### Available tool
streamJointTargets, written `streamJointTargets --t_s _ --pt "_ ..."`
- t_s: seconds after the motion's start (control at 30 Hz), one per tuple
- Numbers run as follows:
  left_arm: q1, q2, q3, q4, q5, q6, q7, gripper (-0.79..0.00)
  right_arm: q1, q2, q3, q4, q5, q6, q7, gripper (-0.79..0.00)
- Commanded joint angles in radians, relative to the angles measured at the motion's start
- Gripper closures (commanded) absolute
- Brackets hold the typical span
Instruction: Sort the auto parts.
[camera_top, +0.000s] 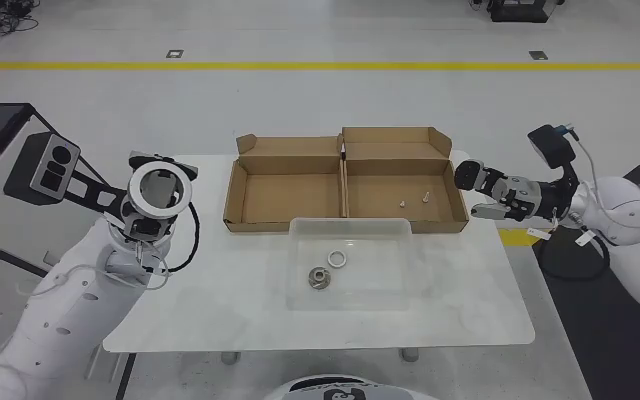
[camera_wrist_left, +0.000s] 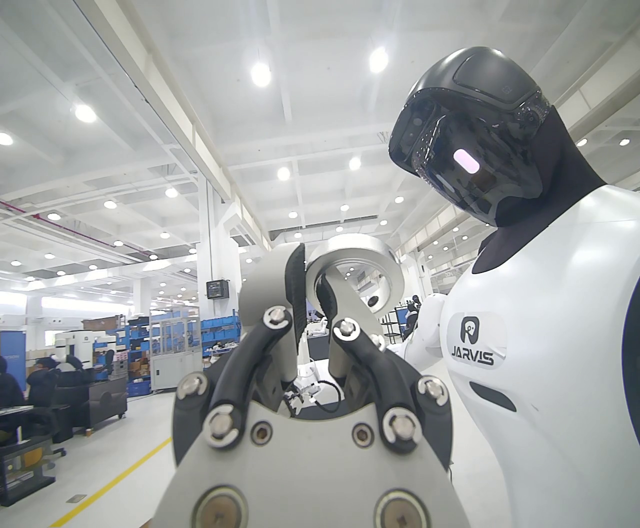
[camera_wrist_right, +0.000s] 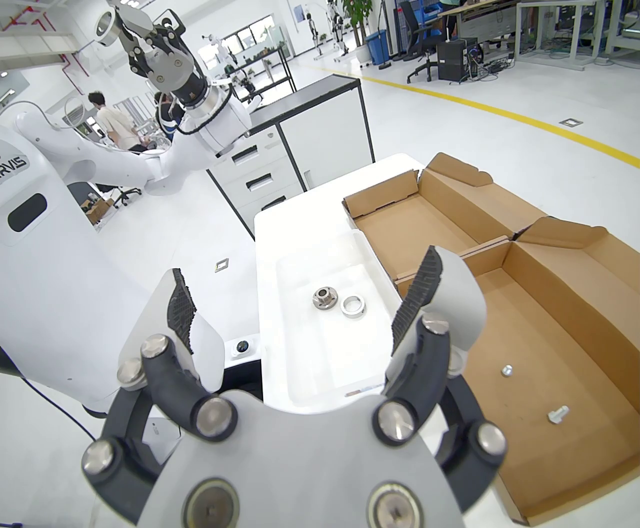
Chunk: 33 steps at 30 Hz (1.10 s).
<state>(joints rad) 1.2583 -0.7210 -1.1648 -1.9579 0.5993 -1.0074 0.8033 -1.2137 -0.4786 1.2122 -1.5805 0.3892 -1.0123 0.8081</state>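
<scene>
Left end effector (camera_wrist_left: 311, 279) grips large metal ring (camera_wrist_left: 382, 267).

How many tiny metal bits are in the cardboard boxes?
2. Both lie apart in the right cardboard box: one tiny part near its middle, the other tiny part further right.

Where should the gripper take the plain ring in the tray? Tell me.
From above, pinch the ring by its wall, one finger in the hole, one outside: it lies flat, hole up. Use the side away from the flanged hub.

Brown boxes (camera_top: 285, 198), white table (camera_top: 480, 300) — silver ring (camera_wrist_left: 360, 247)
</scene>
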Motion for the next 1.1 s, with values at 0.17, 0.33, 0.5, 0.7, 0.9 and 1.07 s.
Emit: streamJointTargets --t_s 0.17,0.33,0.5,0.7,0.9,1.07 --pt "-0.062 -0.026 0.05 -0.01 -0.028 0.103 -0.195 0.0 0.0 0.0 0.0 0.0 0.0 0.0 0.0 -0.785" --pt "-0.147 -0.056 0.138 0.033 -0.054 0.117 -0.331 0.0 0.0 0.0 0.0 0.0 0.0 0.0 0.0 -0.785" --pt "-0.235 -0.093 0.212 0.091 -0.043 0.149 -0.425 0.0 0.0 0.0 0.0 0.0 0.0 0.0 0.0 -0.785" --pt "-0.4 -0.153 0.322 0.209 -0.037 0.165 -0.54 0.0 0.0 0.0 0.0 0.0 0.0 0.0 0.0 -0.785" --pt "-0.567 -0.216 0.437 0.38 0.004 0.15 -0.72 0.0 0.0 0.0 0.0 0.0 0.0 0.0 0.0 -0.785" --pt "-0.648 -0.262 0.518 0.493 0.055 0.144 -0.836 0.0 0.0 0.0 0.0 0.0 0.0 0.0 0.0 -0.785"
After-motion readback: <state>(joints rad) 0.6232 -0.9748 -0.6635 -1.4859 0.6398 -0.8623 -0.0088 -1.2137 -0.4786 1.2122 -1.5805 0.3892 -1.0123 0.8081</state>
